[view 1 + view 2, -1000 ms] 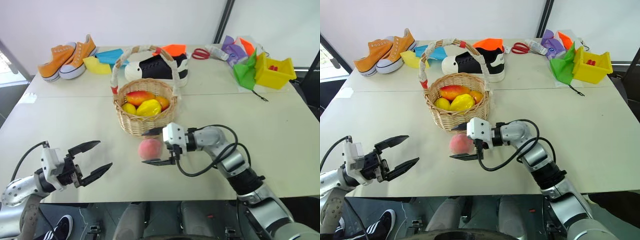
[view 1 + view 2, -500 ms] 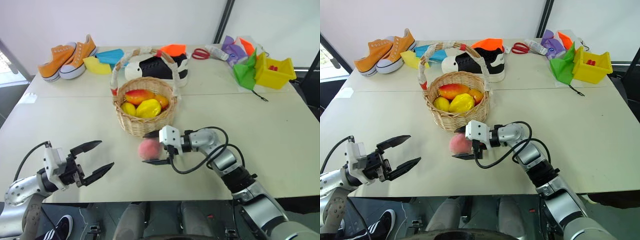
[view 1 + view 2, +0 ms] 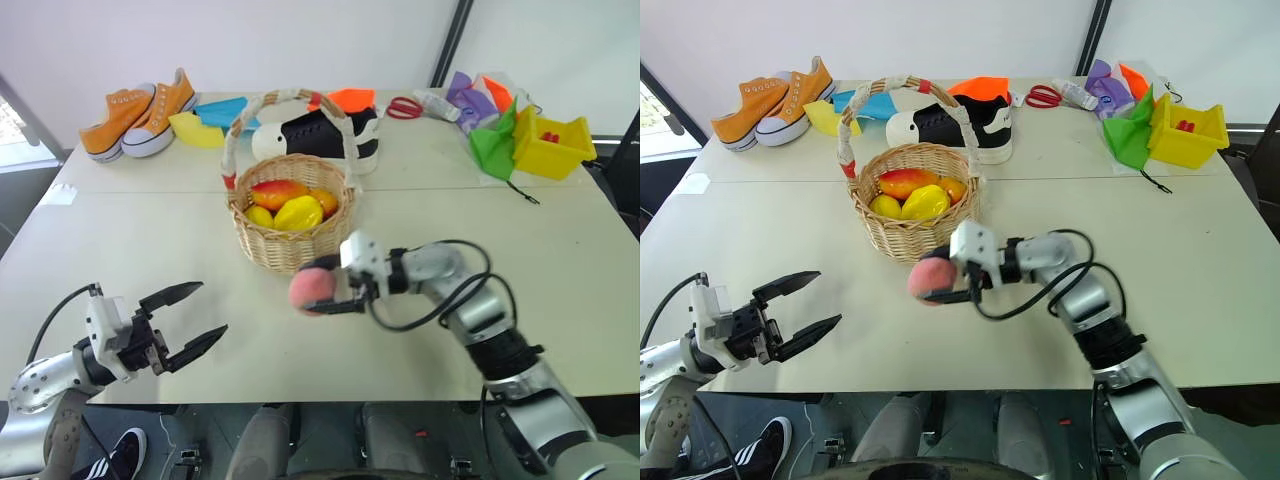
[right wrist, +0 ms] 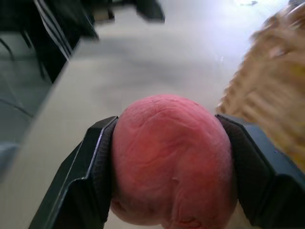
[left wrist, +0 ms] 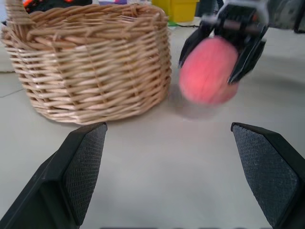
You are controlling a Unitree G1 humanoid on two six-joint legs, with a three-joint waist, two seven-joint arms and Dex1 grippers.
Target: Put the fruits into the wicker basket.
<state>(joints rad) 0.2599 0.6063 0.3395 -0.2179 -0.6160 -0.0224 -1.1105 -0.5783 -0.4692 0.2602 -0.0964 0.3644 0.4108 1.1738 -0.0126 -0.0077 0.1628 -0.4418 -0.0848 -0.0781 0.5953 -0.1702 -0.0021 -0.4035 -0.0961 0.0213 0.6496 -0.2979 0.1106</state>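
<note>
My right gripper [image 3: 322, 287] is shut on a round pink peach [image 3: 311, 288], held just above the table in front of the wicker basket [image 3: 290, 243]. The peach [image 4: 171, 162] sits squeezed between both black fingers in the right wrist view. The tan basket has a tall white-wrapped handle [image 3: 290, 100] and holds a red-orange mango [image 3: 279, 192] plus yellow and orange fruits [image 3: 299, 213]. At the near left, my left gripper [image 3: 190, 320] stands open over bare table, well apart from the basket [image 5: 90, 57] and peach [image 5: 208, 70].
Orange sneakers [image 3: 140, 115] lie at the far left and a black-and-white shoe [image 3: 320, 135] behind the basket. Coloured papers, red scissors [image 3: 402, 107] and a yellow box [image 3: 548, 143] line the far right. The table's near edge runs just below both grippers.
My right gripper closed on the peach and lifted it off the table, carrying it slightly right. The left arm stayed still.
</note>
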